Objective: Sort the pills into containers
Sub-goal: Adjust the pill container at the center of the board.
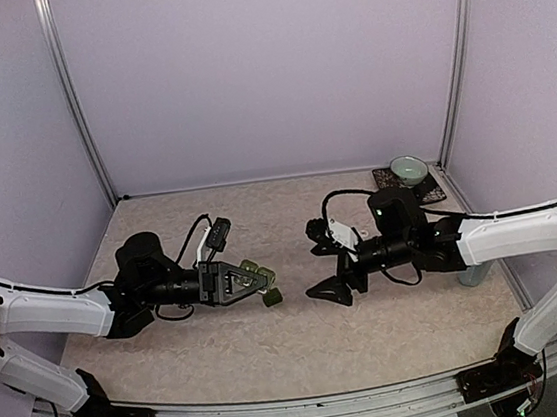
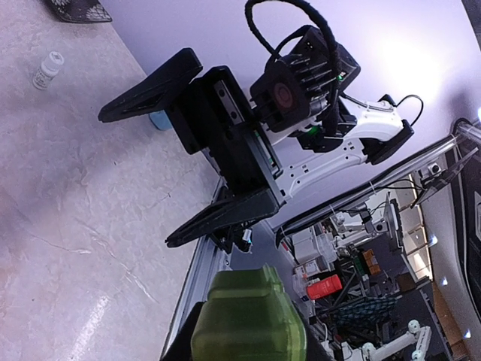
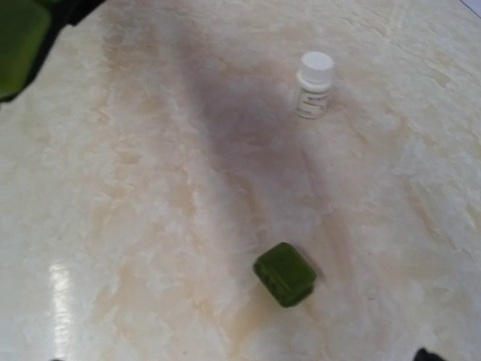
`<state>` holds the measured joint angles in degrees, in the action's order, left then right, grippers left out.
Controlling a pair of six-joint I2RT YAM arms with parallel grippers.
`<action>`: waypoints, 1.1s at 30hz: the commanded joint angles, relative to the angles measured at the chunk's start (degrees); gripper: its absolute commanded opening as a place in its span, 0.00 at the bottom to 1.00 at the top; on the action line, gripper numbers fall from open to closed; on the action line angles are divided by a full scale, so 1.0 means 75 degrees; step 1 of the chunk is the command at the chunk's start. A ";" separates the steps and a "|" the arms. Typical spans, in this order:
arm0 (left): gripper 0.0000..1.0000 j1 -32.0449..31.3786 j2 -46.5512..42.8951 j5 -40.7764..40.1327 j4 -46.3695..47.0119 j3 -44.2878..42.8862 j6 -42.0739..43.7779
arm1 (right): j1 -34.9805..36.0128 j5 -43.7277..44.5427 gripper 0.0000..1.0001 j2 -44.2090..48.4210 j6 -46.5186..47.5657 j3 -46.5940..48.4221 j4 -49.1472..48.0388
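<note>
The table (image 1: 374,343) was a pale, marbled beige slab, boxed in by plain lilac walls (image 1: 263,69) with thin metal posts (image 1: 77,101) in the far corners and a metal rail (image 1: 301,407) along the near edge.

In the far right corner stood a green bowl (image 1: 408,168) on a dark saucer (image 1: 433,191). A pale blue mug (image 1: 472,275) sat near the right edge, mostly hidden behind the right arm's white forearm.

The left gripper (image 1: 249,280) reached in from the left, pressed together on the containers (image 1: 258,271), the dark green strip held clear of the surface at mid-table. A loose green cube (image 1: 273,297) lay on the table just beside and below the held strip. The right gripper (image 1: 322,263) faced it from a short way off, fingers spread wide with nothing between them.

The left wrist view looked straight at the right gripper (image 2: 135,179), both black fingers (image 2: 150,86) splayed. The strip's lumpy green end (image 2: 248,320) filled the bottom of that view. It also caught a small white pill bottle (image 2: 47,69) standing on the table and a cluttered workshop (image 2: 353,286) past the rail, neither clear from above.

The right wrist view showed the bottle (image 3: 314,84) upright, well apart from the cube (image 3: 284,274), which rested alone on bare table, slightly tilted. A blurred green edge of the strip (image 3: 19,45) sat in its upper left corner
</note>
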<state>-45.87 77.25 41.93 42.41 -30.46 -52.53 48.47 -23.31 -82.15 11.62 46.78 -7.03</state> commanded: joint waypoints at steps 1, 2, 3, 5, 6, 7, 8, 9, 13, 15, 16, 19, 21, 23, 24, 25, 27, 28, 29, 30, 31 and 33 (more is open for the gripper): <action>0.13 0.0045 -0.0030 0.0288 0.0361 0.0021 -0.0167 | -0.0041 -0.0559 0.99 0.0350 0.0069 -0.0236 -0.0352; 0.13 0.0045 -0.0024 0.0181 0.0187 -0.0007 -0.0159 | -0.0038 -0.0579 0.98 0.0412 0.0074 -0.0225 -0.0337; 0.12 0.0048 -0.0023 -0.0037 -0.0149 -0.0086 -0.0106 | -0.0021 -0.0563 0.98 0.0466 0.0088 -0.0191 -0.0312; 0.13 0.0036 -0.0029 -0.0634 -0.1044 -0.0282 0.0043 | 0.0060 -0.0257 0.97 0.0552 0.0111 -0.0106 -0.0243; 0.12 0.0025 -0.0022 -0.0895 -0.1355 -0.0331 0.0054 | 0.0140 -0.0084 0.97 0.0549 0.0154 -0.0003 -0.0158; 0.12 0.0016 -0.0016 -0.1072 -0.1495 -0.0363 0.0043 | 0.0227 0.0087 0.97 0.0521 0.0224 0.0086 -0.0038; 0.12 -0.0015 -0.0002 -0.1171 -0.1441 -0.0359 -0.0009 | 0.0334 0.0269 0.97 0.0473 0.0291 0.0179 0.0050; 0.12 -0.0038 0.0016 -0.1268 -0.1367 -0.0347 -0.0079 | 0.0446 0.0442 0.97 0.0422 0.0355 0.0270 0.0138; 0.12 -0.0105 0.0120 -0.1389 -0.1042 -0.0327 -0.0257 | 0.0810 0.0836 0.97 0.0127 0.0523 0.0557 0.0355; 0.15 -0.0109 0.0152 -0.1460 -0.1035 -0.0317 -0.0259 | 0.0900 0.1103 0.97 -0.0042 0.0549 0.0659 0.0450; 0.16 -0.0107 0.0141 -0.1515 -0.1083 -0.0305 -0.0261 | 0.0927 0.1255 0.97 -0.0126 0.0556 0.0708 0.0504; 0.16 -0.0058 0.0062 -0.1885 -0.1325 -0.0199 -0.0250 | 0.0947 0.1696 0.97 -0.0383 0.0513 0.0851 0.0657; 0.16 0.0027 -0.0012 -0.2192 -0.1482 -0.0095 -0.0288 | 0.0949 0.1856 0.97 -0.0516 0.0485 0.0863 0.0647; 0.16 0.0147 -0.0077 -0.2425 -0.1552 0.0081 -0.0392 | 0.0949 0.1859 0.97 -0.0731 0.0468 0.0890 0.0605; 0.16 0.0210 -0.0119 -0.2516 -0.1543 0.0174 -0.0455 | 0.0949 0.1817 0.97 -0.0830 0.0467 0.0928 0.0607; 0.16 0.0264 -0.0152 -0.2601 -0.1523 0.0273 -0.0514 | 0.0930 0.1776 0.97 -0.0948 0.0468 0.0983 0.0633; 0.16 0.0369 -0.0265 -0.2721 -0.1545 0.0449 -0.0613 | 0.0844 0.1659 0.97 -0.1165 0.0358 0.1188 0.0734; 0.16 0.0408 -0.0300 -0.2795 -0.1553 0.0520 -0.0642 | 0.0783 0.1590 0.96 -0.1289 0.0269 0.1316 0.0825; 0.16 0.0439 -0.0384 -0.2860 -0.1559 0.0602 -0.0672 | 0.0717 0.1515 0.96 -0.1398 0.0171 0.1449 0.0936; 0.16 0.0468 -0.0458 -0.2935 -0.1598 0.0667 -0.0690 | 0.0667 0.1453 0.95 -0.1508 0.0094 0.1558 0.0991; 0.16 0.0492 -0.0521 -0.3003 -0.1625 0.0736 -0.0700 | 0.0634 0.1423 0.95 -0.1601 0.0054 0.1651 0.1017; 0.16 0.0533 -0.0609 -0.3097 -0.1695 0.0840 -0.0688 | 0.0617 0.1365 0.95 -0.1759 0.0011 0.1793 0.1048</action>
<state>-42.54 75.16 21.63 30.41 -25.50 -57.06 54.13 -11.79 -93.47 13.65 57.17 -0.80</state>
